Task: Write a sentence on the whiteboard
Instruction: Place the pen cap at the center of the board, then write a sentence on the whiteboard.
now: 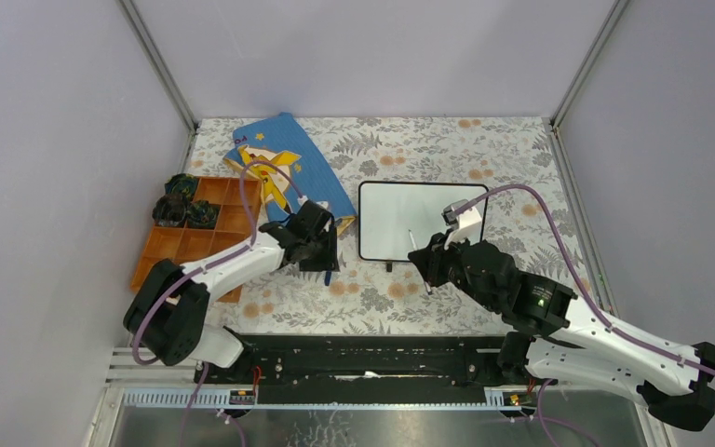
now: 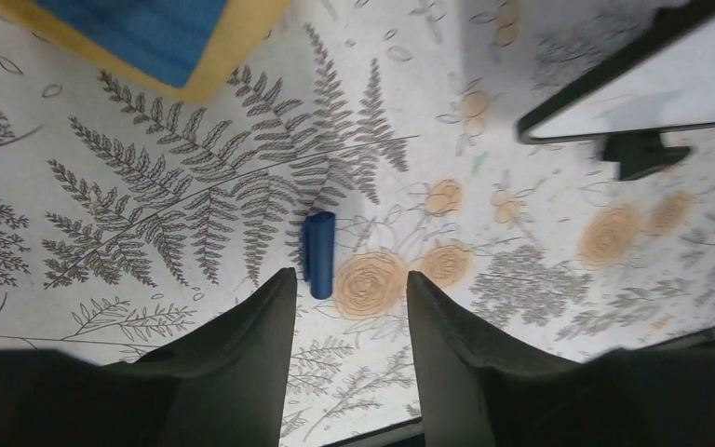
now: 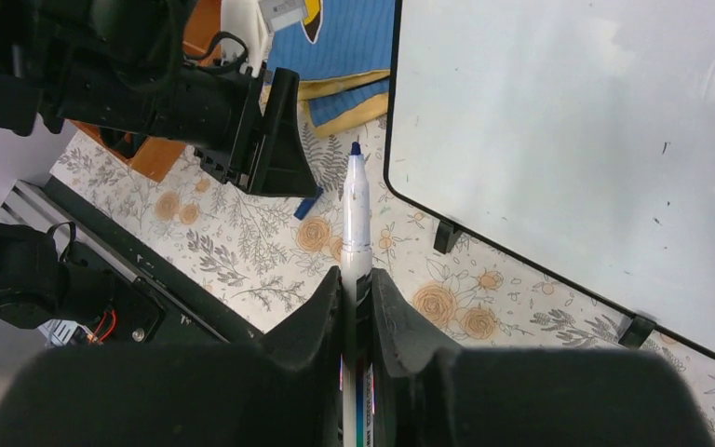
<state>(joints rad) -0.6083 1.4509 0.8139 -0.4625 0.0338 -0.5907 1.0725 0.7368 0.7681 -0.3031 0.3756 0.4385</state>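
Note:
The whiteboard (image 1: 419,219) lies flat mid-table, a white sheet in a thin black frame; its surface (image 3: 568,140) is blank, and no sentence shows on it. My right gripper (image 1: 433,256) hovers over its near edge, shut on a white marker (image 3: 356,214) whose bare blue tip points toward the board's far edge. The jaws (image 3: 357,279) pinch the barrel tightly. Left of the board my left gripper (image 1: 328,251) stands open over the cloth. A blue marker cap (image 2: 318,253) lies loose on the cloth just ahead of the gap (image 2: 349,279) between its fingers.
A blue printed cloth (image 1: 289,163) lies behind the left gripper. An orange compartment tray (image 1: 195,242) holding dark bundles (image 1: 184,205) sits at the left. A corner of the whiteboard and one black foot (image 2: 638,154) are close to the left gripper. A black rail (image 1: 363,358) runs along the near edge.

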